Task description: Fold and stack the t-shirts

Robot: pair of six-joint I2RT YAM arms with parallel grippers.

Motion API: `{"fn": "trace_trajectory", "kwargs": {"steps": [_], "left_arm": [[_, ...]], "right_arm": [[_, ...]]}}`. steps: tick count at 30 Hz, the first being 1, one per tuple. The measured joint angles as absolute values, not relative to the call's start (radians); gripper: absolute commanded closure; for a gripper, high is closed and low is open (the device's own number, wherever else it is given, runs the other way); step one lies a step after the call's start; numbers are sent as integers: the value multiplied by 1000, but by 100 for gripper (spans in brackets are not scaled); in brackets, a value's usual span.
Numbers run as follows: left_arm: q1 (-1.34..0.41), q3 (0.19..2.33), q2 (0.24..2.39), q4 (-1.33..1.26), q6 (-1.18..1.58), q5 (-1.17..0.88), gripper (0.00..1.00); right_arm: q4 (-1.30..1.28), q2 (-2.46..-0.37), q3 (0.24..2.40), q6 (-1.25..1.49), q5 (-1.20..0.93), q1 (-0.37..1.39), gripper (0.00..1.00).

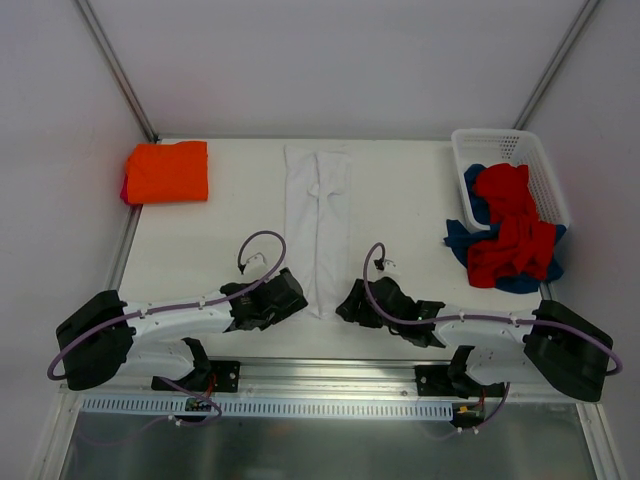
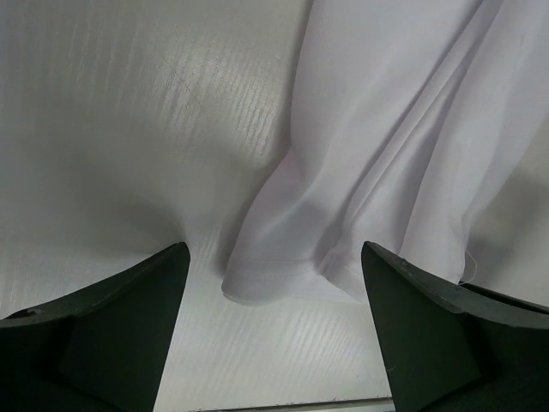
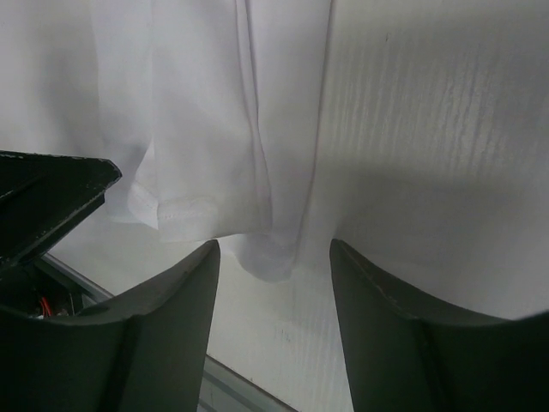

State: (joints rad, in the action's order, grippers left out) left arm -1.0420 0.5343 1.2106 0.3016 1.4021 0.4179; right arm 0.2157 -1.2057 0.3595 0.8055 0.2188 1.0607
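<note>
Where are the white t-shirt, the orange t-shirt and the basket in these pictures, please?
white t-shirt [image 1: 318, 225]: top external view, middle of the long folded strip.
orange t-shirt [image 1: 167, 172]: top external view, centre of its folded top.
basket [image 1: 497, 145]: top external view, its far perforated wall.

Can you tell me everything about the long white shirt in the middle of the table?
The white t-shirt looks like soft, thin cloth, folded lengthwise into a long narrow strip. It lies flat on the table, running from the far side toward the arms, with a line down its middle where the folded sides meet. A stitched hem shows at its near end, slightly rumpled. That end sits between the left pincer and the right pincer, both open and seemingly not touching it.
</note>
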Motion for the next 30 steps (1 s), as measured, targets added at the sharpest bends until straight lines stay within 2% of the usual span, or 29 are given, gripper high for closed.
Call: {"fn": "trace_trajectory", "kwargs": {"steps": [5,14,16,19,20,21,24,28,30], "left_arm": [[-1042,534,1211,300,1408,414,19],[-1049,534,1218,293,1425,398,24],[-1049,535,1221,290,1426,398,25],[-1049,540,1235,284,1427,399,33],[-1050,543,1239,283,1426,398,40],[-1053,543,1244,281,1429,400,47],[-1055,543,1259,286,1430,397,75],[-1055,542,1278,286,1436,397,95],[-1055,542,1281,285,1441,398,100]], "right_arm": [[207,-1213,360,811,218,1068,60],[204,-1253,378,810,216,1073,69],[204,-1270,389,806,216,1073,76],[205,-1303,408,800,216,1073,87],[205,-1312,414,798,216,1073,91],[205,-1319,418,797,215,1073,99],[205,-1329,424,792,215,1073,100],[204,-1328,424,791,216,1072,100],[194,-1323,424,789,219,1072,100]]}}
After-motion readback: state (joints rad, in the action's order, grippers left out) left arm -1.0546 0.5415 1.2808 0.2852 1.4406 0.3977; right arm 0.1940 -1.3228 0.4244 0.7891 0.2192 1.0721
